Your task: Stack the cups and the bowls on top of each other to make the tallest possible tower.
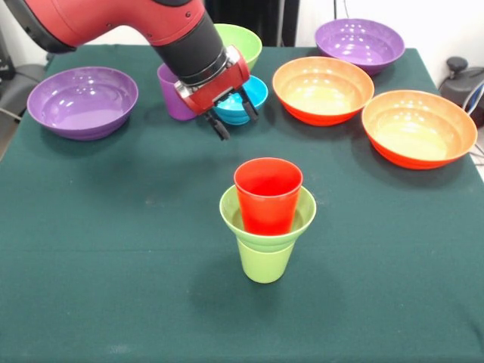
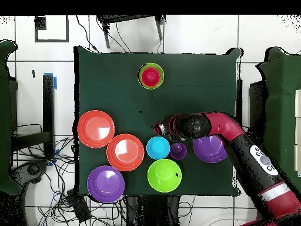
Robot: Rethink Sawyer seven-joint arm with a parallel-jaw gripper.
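Note:
The tower stands in the middle of the table: a lime-green cup at the bottom, a small lime-green bowl on it, and a red cup in that bowl. It also shows in the overhead view. The small blue bowl sits on the table apart from the tower, next to the purple cup. My gripper is open and empty. It hangs just in front of the blue bowl, between it and the tower.
A medium lime-green bowl sits behind the blue bowl. Purple bowls lie at the left and far right. Two orange bowls lie at the right. The arm reaches over one purple bowl.

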